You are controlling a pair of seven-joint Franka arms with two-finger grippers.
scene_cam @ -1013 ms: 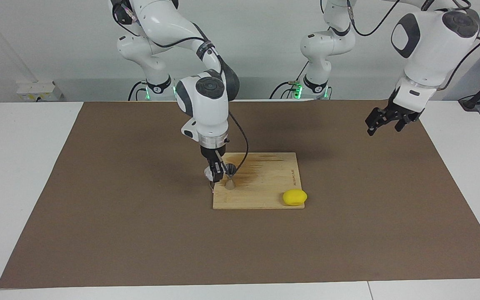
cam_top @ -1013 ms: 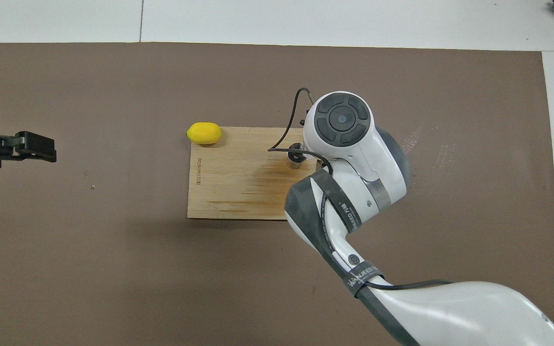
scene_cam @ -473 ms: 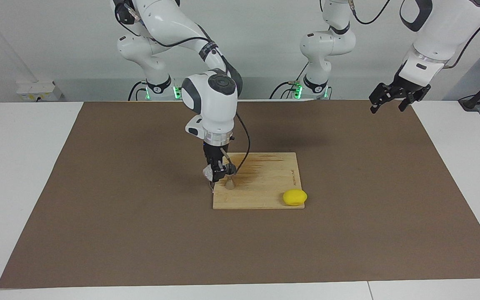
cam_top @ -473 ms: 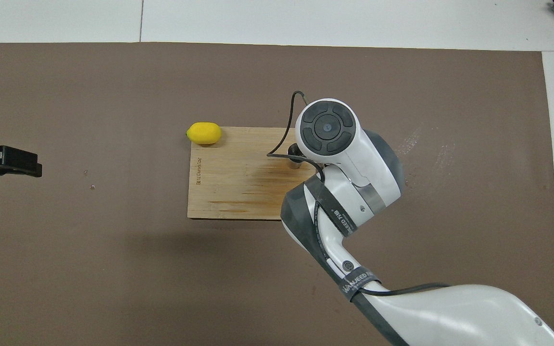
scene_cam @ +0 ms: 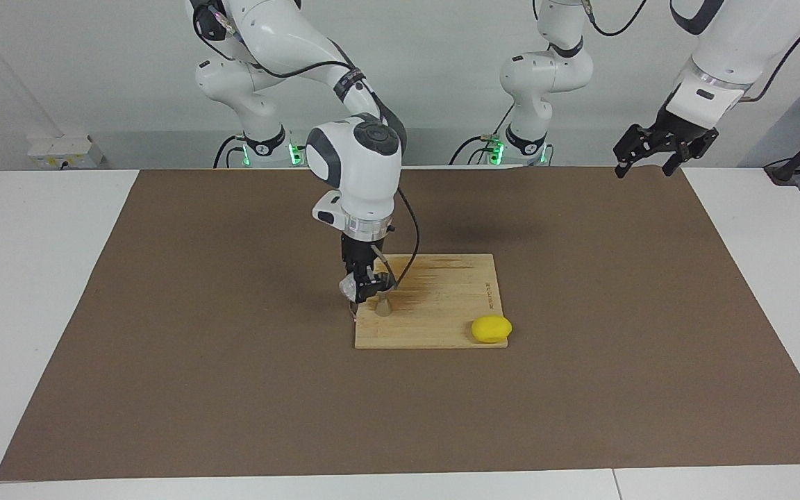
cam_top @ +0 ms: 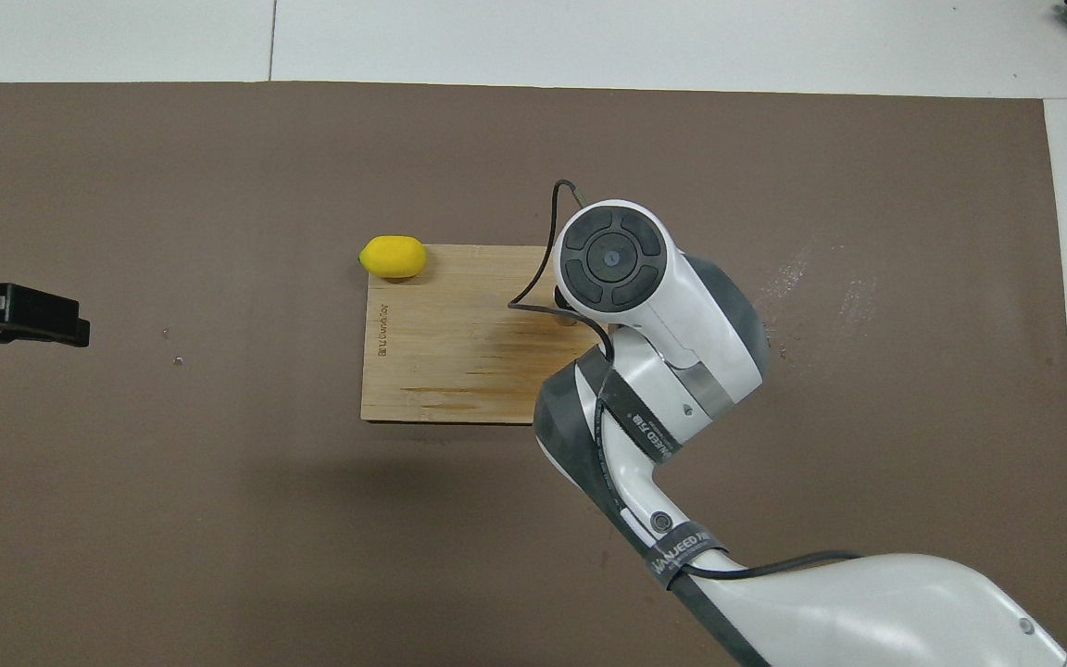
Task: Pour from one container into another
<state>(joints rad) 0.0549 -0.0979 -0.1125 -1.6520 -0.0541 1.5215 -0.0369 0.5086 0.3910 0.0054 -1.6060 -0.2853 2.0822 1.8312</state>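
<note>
- The right claw [scene_cam: 362,288] hangs low over the wooden board [scene_cam: 442,326], at the board's end toward the right arm, closed on the clear glass tumbler [scene_cam: 349,287], which is tipped.
- The steel jigger [scene_cam: 384,305] stands upright on the board, just beside the tumbler.
- A yellow lemon [scene_cam: 491,328] lies on the board's corner toward the left arm.
- The left claw [scene_cam: 644,154] waits high over the desk's brown mat [scene_cam: 198,375], well apart, its fingers spread and holding nothing.
</note>
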